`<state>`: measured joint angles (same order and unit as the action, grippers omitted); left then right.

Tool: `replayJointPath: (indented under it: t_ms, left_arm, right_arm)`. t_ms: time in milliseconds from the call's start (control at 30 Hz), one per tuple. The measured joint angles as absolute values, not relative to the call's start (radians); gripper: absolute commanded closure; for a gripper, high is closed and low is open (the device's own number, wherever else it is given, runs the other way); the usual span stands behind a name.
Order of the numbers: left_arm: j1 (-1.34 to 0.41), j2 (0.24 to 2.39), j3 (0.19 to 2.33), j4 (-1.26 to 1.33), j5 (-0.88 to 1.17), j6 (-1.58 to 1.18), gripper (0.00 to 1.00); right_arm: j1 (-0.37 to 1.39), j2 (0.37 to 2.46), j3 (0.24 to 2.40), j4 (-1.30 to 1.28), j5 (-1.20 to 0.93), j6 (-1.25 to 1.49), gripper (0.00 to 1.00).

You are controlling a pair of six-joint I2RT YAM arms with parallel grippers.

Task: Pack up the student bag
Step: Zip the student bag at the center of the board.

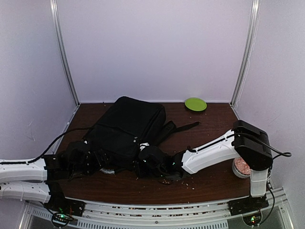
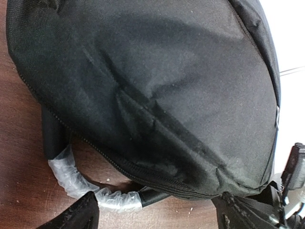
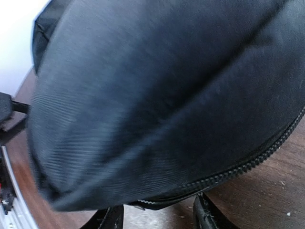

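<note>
The student bag (image 1: 126,126) is a large black fabric bag lying in the middle of the brown table, and both grippers are at its near edge. In the left wrist view the bag (image 2: 157,86) fills the frame, with its zipper running along the lower edge and a plastic-wrapped handle (image 2: 76,183) curling below it. My left gripper (image 2: 159,217) stands open just short of that edge, with nothing between its fingers. My right gripper (image 3: 159,220) is open too. The bag's zippered edge (image 3: 238,169) hangs just above its parted fingers (image 3: 207,214).
A green plate (image 1: 195,104) lies at the back right of the table (image 1: 214,181). A round container (image 1: 240,167) stands beside the right arm's base. The bag's strap (image 1: 183,127) trails to the right. Crumbs (image 1: 183,183) are scattered near the front.
</note>
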<state>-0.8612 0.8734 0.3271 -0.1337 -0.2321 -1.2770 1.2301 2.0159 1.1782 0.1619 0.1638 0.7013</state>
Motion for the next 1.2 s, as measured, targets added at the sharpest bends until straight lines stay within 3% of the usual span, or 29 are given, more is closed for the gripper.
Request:
replayJointPath:
  t_ms: [300, 500, 667, 933, 1200]
  left_arm:
    - [-0.861, 0.865, 0.327, -0.141, -0.232, -1.277, 0.12]
    - [-0.861, 0.847, 0.319, -0.144, -0.233, -1.277, 0.12]
    - [-0.861, 0.847, 0.318, -0.144, -0.232, -1.277, 0.12]
    - [-0.861, 0.846, 0.314, -0.144, -0.232, -1.277, 0.12]
    - [-0.861, 0.835, 0.301, -0.146, -0.233, -1.277, 0.12]
  right_arm:
    - [1.231, 2.017, 1.195, 0.078, 0.251, 0.711, 0.53]
    - [1.204, 1.864, 0.984, 0.121, 0.3, 0.701, 0.52]
    - [1.194, 1.803, 0.881, 0.271, 0.223, 0.61, 0.53]
    - [1.217, 1.859, 1.008, 0.336, 0.093, 0.548, 0.51]
    - [1.228, 1.953, 1.147, 0.241, 0.115, 0.564, 0.54]
